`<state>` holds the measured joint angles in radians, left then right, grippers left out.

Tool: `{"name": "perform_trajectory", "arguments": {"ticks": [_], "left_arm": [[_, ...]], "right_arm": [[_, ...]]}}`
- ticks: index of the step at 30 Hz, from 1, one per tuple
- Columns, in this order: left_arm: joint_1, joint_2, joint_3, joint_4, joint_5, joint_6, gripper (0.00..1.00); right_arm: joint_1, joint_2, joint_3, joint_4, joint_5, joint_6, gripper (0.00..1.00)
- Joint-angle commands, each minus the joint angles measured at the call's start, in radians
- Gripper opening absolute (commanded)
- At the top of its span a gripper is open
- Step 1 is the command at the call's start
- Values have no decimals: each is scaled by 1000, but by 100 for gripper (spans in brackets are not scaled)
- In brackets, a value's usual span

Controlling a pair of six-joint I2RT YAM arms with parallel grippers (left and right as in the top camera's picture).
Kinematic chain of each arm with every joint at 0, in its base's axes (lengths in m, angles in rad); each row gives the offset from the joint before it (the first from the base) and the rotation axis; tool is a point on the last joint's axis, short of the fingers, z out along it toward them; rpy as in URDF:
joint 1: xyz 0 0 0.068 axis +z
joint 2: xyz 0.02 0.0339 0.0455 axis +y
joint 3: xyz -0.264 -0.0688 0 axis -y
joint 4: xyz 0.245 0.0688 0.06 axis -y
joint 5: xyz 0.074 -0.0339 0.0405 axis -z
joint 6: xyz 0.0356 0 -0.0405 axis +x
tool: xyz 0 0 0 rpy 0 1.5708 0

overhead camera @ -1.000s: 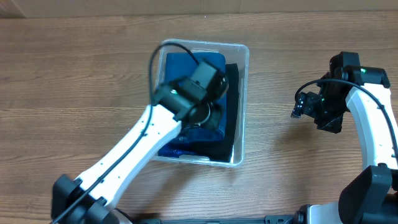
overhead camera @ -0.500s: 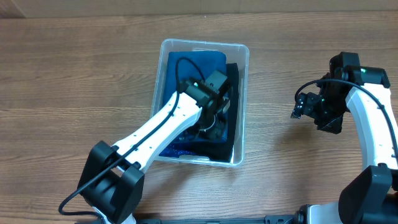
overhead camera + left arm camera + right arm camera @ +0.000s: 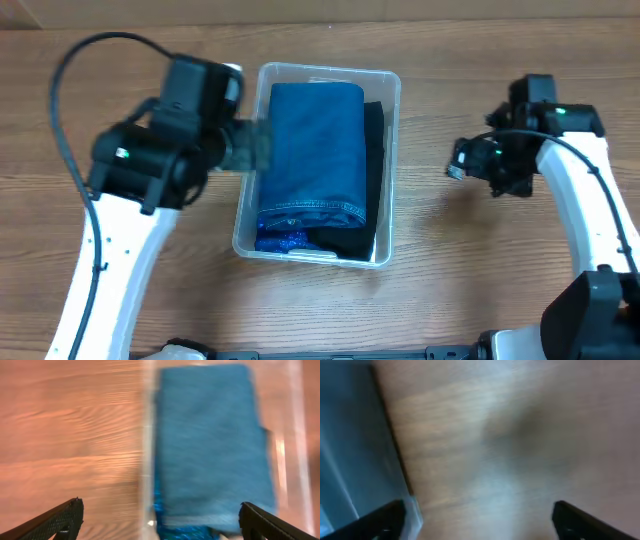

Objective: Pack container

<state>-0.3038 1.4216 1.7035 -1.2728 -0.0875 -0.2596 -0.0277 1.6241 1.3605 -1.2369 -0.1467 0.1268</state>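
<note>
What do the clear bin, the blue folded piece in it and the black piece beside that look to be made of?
The clear rectangular bin looks like rigid glossy plastic: see-through walls, moulded rim. The blue folded piece looks like denim: matte, with a stitched hem near its lower end. The black piece is soft matte fabric, kind unclear.

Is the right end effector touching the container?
Apart. The overhead view shows bare table between the right end effector and the container.
</note>
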Motion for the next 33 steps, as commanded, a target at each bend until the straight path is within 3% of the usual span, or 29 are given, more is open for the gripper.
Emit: {"name": "perform_trajectory", "arguments": {"ticks": [1,5,11,16,21,30,33], "left_arm": [[185,25,9,23,-35,-60,100],[340,96,9,4,23,-63,100],[376,166,8,-37,41,-62,100],[375,169,8,-39,62,-62,100],[375,169,8,-55,63,-62,100],[376,169,8,1,29,-38,100],[376,181,8,137,29,105,100]], "right_arm": [[124,-25,93,107,48,-8,100],[149,-2,101,217,65,34,100],[140,185,100,343,155,87,100],[140,306,100,437,-174,-34,100],[140,310,101,562,-386,-109,100],[110,260,146,520,-27,-48,100],[113,251,325,366,100,-48,100]]}}
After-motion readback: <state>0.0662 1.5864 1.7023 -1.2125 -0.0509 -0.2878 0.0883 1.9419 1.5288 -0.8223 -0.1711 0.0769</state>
